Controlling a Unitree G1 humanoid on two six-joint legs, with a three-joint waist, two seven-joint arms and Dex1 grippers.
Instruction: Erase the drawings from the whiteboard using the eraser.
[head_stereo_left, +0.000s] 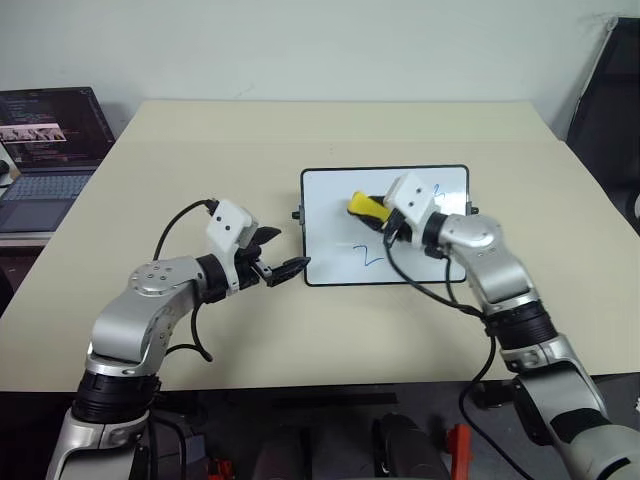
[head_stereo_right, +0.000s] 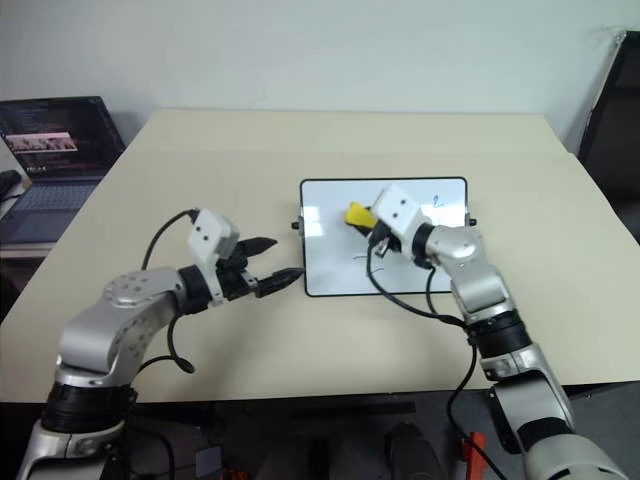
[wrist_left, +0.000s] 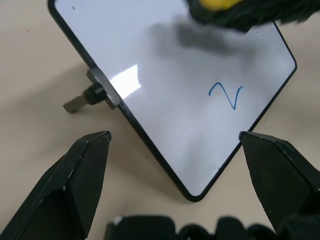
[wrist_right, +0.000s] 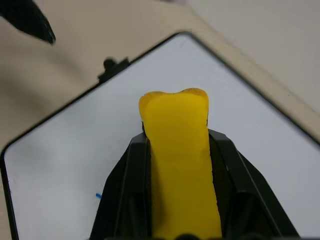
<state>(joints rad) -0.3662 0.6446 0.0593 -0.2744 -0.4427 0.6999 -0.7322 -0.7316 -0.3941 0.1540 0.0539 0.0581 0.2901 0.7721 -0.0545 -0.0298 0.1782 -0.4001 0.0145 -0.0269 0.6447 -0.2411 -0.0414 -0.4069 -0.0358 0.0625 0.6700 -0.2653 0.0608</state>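
A beige table (head_stereo_left: 150, 330) seen from above, with two robot arms reaching in from the near edge. Nearest, on the left, the left gripper (head_stereo_left: 285, 268) hovers just off the near-left corner of the whiteboard (head_stereo_left: 325, 215), its two black fingers spread wide and holding nothing. To the right and a little farther, the right gripper (head_stereo_left: 377, 212) is over the middle of the board, its jaws clamped on the yellow eraser (head_stereo_left: 363, 205), which sticks out past the fingertips toward the board's left half. Whether the eraser touches the surface cannot be told.

The board lies flat at mid-table. Its far-left corner looks clean. Drawings remain: a blue mark like a 2 (head_stereo_left: 371, 256) near the board's near edge, and a small blue scribble (head_stereo_left: 437, 191) at the far right, partly behind the right wrist. So the wiping appears partly done, with at least these two marks left. Farthest, off the table's far-left corner, sits an open laptop (head_stereo_left: 45, 150).
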